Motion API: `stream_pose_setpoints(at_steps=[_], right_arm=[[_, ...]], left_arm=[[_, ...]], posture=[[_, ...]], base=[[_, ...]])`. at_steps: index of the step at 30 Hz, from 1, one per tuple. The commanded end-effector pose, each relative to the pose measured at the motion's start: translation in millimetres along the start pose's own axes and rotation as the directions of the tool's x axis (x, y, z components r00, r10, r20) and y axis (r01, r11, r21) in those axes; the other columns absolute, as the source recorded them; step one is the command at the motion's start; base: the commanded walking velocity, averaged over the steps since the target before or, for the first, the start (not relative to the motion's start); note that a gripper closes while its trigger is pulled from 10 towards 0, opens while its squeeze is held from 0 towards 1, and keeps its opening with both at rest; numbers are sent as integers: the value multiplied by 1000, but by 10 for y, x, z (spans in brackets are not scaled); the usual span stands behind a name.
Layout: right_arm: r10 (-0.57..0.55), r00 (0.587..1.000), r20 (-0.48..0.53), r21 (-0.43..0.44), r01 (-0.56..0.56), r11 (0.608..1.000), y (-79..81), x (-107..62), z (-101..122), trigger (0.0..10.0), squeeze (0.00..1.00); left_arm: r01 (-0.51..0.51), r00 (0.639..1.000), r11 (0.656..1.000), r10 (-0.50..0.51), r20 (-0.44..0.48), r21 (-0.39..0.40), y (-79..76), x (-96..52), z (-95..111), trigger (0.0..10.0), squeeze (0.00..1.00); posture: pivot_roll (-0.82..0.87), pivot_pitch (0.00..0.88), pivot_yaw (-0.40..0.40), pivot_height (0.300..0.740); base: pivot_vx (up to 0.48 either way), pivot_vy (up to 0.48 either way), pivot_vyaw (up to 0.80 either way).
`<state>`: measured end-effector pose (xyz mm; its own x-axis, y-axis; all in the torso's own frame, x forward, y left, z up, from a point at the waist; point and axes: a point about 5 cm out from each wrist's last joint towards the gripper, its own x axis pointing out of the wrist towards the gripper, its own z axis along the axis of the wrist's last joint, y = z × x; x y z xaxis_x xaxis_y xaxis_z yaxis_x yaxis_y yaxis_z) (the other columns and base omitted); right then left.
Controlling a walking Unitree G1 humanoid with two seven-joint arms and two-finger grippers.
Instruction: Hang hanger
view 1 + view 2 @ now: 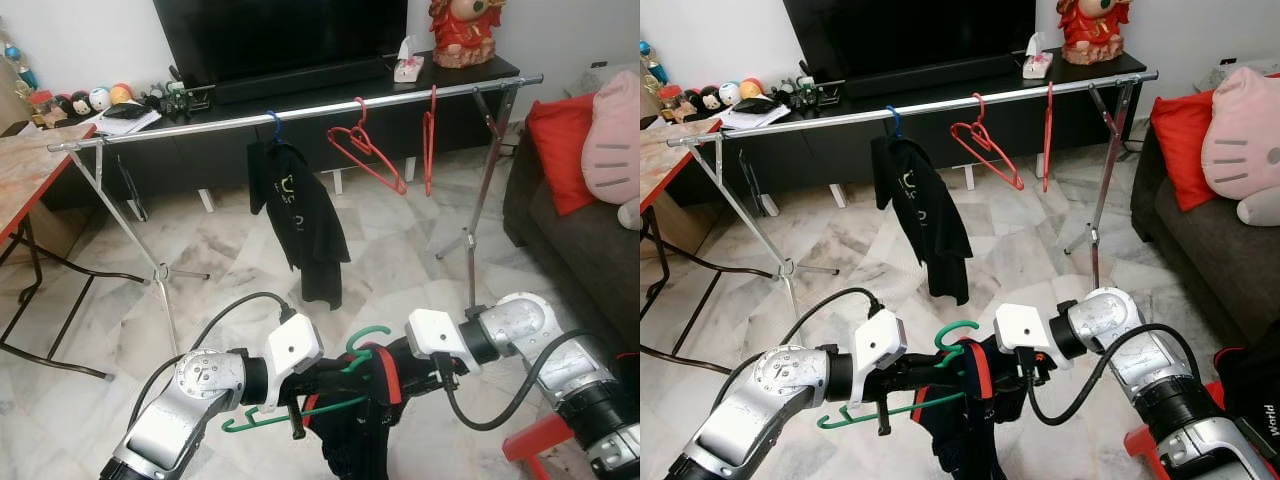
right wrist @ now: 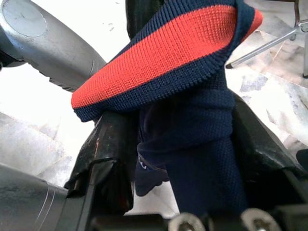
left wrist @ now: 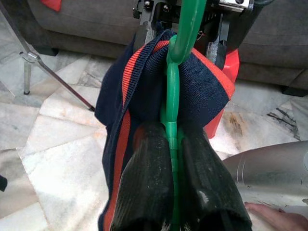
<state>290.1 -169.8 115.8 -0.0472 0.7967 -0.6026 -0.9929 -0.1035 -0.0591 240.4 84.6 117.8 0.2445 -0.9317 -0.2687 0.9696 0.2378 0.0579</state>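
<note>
A green hanger [image 1: 365, 342] is held low in front of me, its hook pointing up. My left gripper [image 3: 172, 192] is shut on its thin green stem. A navy garment with an orange stripe [image 1: 365, 425] is draped over the hanger and hangs down from it. From the other side, my right gripper [image 2: 187, 159] is open around the garment's collar, with fabric bunched between its fingers [image 2: 110, 144]. Farther ahead, a silver clothes rail [image 1: 200, 127] spans the room and carries a black shirt on a blue hanger [image 1: 300, 215] and two bare red hangers [image 1: 365, 150].
The rail's crossed legs [image 1: 160, 270] stand on the marble floor. A folding table [image 1: 25, 170] is at the left, a dark sofa with a red cushion [image 1: 560, 140] at the right, and a red stool [image 1: 540, 440] beside my right arm. A TV cabinet [image 1: 330, 75] stands behind the rail.
</note>
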Motion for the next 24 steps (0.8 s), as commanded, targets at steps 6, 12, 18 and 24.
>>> stream_pose_setpoints(at_steps=[6, 12, 18, 24], right_arm=[[27, 1000, 15, -56, -26, 998, -31, -16, 117, 0, 0], [12, 1000, 8, -62, -11, 998, -60, -62, 126, 0, 0], [-13, 1000, -6, -75, 12, 997, -110, -127, 146, 10000, 0], [28, 999, -25, -69, -30, 997, -95, -131, 138, 2667, 0]], left_arm=[[14, 1000, 998, -14, 15, 55, 12, -38, 83, 10000, 0], [19, 1000, 998, -19, -4, 66, 11, -48, 58, 10000, 0], [25, 1000, 997, -25, -11, 72, 9, -57, 56, 10000, 0], [29, 999, 996, -28, -21, 82, 12, -62, 50, 10000, 0]], posture=[[-109, 0, 135, 740], [-111, 0, 136, 740], [-111, 0, 138, 740], [-111, 0, 140, 740]], base=[[0, 0, 0], [0, 0, 0], [0, 0, 0], [0, 0, 0]])
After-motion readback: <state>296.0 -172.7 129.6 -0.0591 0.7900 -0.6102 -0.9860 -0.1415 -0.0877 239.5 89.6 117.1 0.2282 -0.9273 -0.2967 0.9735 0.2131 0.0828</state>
